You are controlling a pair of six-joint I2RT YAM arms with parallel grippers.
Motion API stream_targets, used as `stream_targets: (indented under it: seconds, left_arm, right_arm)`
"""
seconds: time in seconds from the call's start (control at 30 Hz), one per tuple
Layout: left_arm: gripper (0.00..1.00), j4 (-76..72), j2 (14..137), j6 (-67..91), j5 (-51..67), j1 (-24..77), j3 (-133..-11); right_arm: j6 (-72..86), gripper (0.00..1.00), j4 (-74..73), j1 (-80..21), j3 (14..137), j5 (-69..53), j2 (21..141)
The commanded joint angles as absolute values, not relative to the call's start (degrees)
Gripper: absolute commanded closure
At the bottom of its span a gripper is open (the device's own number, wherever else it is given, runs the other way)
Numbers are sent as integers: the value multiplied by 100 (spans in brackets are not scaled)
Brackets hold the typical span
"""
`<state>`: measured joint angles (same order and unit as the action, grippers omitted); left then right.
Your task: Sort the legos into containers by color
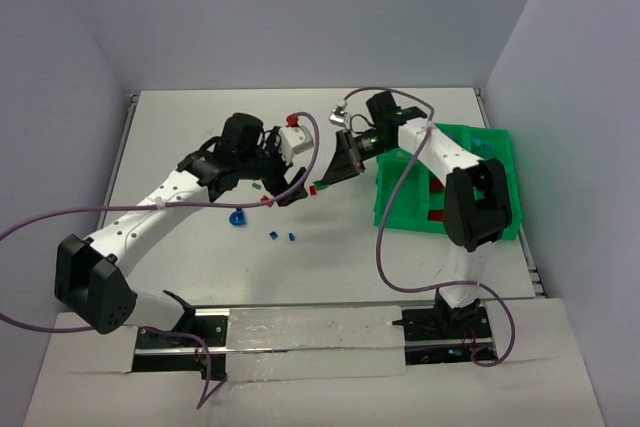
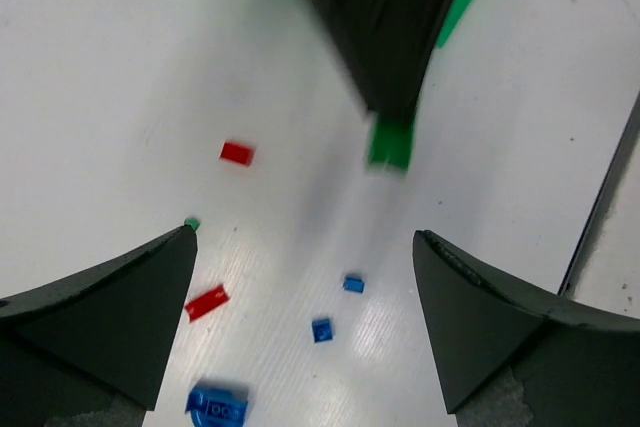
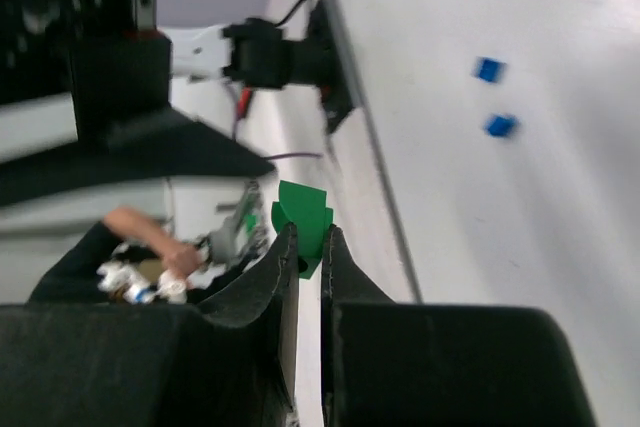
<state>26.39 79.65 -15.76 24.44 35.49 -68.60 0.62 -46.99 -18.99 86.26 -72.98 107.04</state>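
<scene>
**Right clamped on a green lego, left wide open**

Right gripper (image 3: 308, 239): fingertips pinched tight on a green lego (image 3: 302, 219), and most of the brick sticks out past the tips. The left wrist view has it too, hanging off the dark tips over the white table (image 2: 120, 67). Can't tell if it touches the surface.

Left gripper (image 2: 303, 237): jaws spread as far as they go, holding nothing. Its fingers (image 2: 110, 317) frame loose bricks lying on the table:
- small blue lego (image 2: 353, 284) and second blue lego (image 2: 321, 329), close together between the fingers
- larger blue piece (image 2: 217, 407) at the bottom edge of the view, blurred
- red lego (image 2: 207, 302) just beside the left-hand finger
- other red lego (image 2: 237, 153) further out, well apart from the first
- tiny green bit (image 2: 191, 222) right at the left-hand fingertip

Top view: both grippers are near each other mid-table, tips pointing toward one another. The green tray (image 1: 398, 209) sits to the right of them, with the right arm (image 1: 480, 202) passing over it and covering part of it. Some red shows inside the tray near the arm, but which compartment is hard to tell. The green lego is outside the tray, to its left, over bare table.
</scene>
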Motion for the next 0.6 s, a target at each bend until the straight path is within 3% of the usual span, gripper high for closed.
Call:
stream_targets:
  seconds: [0.0,0.23,0.57]
  left_arm:
    - [1,2472,7649,-1259,2605,3043,-6745]
    - [1,2338,7765,-1160,2214,2733,-6486]
    - [2,2273,8278,-1139,2355,2733,-6792]
  right_arm:
    - [-1124,100,-5777,-1052,8582,-6239,9978]
    - [-1575,100,-5750,625,7896,-3494,8620]
    - [-2564,100,-5907,2417,7662,-1489,8049]
